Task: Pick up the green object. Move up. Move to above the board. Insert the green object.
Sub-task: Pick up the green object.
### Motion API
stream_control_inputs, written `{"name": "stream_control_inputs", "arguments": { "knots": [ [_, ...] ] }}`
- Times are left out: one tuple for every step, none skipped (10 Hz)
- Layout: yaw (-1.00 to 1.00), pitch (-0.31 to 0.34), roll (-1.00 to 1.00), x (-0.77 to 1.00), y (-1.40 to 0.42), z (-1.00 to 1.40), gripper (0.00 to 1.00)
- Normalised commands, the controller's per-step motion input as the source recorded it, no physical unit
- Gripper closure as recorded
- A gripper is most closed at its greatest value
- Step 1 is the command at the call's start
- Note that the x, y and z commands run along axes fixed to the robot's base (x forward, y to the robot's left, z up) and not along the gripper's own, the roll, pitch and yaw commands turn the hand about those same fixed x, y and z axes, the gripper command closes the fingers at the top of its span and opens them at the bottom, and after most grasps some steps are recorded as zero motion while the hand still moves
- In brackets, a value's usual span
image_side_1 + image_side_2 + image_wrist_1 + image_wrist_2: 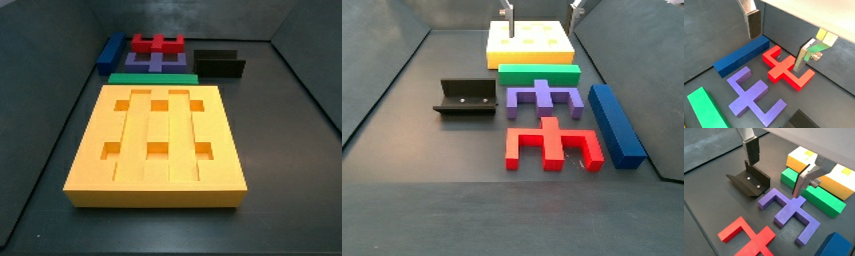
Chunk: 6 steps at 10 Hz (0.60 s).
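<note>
Green bar (540,74) lies flat on the floor, touching the board's (529,42) short edge, purple piece (544,97) just beside it on the other side. Gripper (777,170) hangs above the pieces, fingers (751,150) wide apart, holding nothing. Red piece (551,144), blue bar (616,122) and fixture (465,98) sit nearby.

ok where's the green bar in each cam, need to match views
Wrist view: green object, past the purple piece.
Wrist view, against the board, gripper above, open.
Side view, at board's far edge.
Side view.
Shared landmark: purple piece beside it.
</note>
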Motion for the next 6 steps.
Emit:
{"name": "stream_control_inputs", "arguments": {
  "knots": [
    [0.0,-0.004,0.0,0.0,0.0,0.0,0.0],
    [0.0,-0.137,-0.08,-0.25,0.03,-0.03,0.0],
    [-0.05,-0.141,-0.05,-0.32,0.0,-0.1,0.0],
    [-0.07,-0.129,-0.06,-0.09,0.0,-0.06,0.0],
    [-0.25,0.0,0.08,0.11,-0.49,0.01,0.0],
    [-0.69,-0.041,0.0,0.1,-0.44,0.01,0.0]
  ]
}}
